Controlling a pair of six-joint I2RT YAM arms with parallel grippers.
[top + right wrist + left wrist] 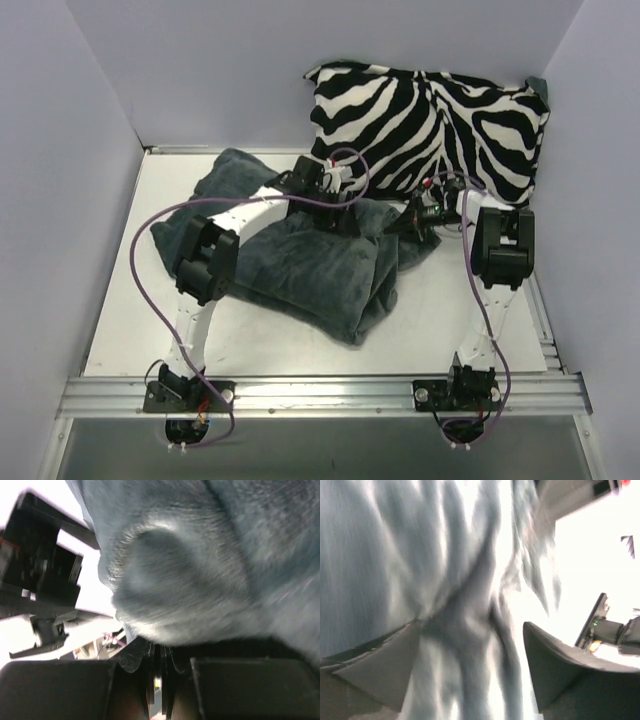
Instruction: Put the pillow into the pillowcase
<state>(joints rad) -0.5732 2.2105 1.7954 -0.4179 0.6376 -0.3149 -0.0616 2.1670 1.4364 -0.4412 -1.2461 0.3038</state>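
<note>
The pillowcase (300, 265) lies rumpled in the middle of the table, its dark grey-teal plush face up. The pillow shows in the top external view. My left gripper (337, 220) hovers at the pillowcase's far edge. In the left wrist view the left gripper (470, 630) is open, its fingers wide apart on either side of a blurred fold of plush (420, 555). My right gripper (412, 222) sits at the pillowcase's right corner. The right wrist view has the right gripper (160, 650) shut, with a bulge of plush (200, 555) pressing against its tips; no fabric shows between them.
The plump zebra-print pillow (430, 120) with a teal corner leans on the back wall at the right. Grey walls close in the white table (130, 300) on three sides. A metal rail (320, 392) carrying both arm bases runs along the near edge.
</note>
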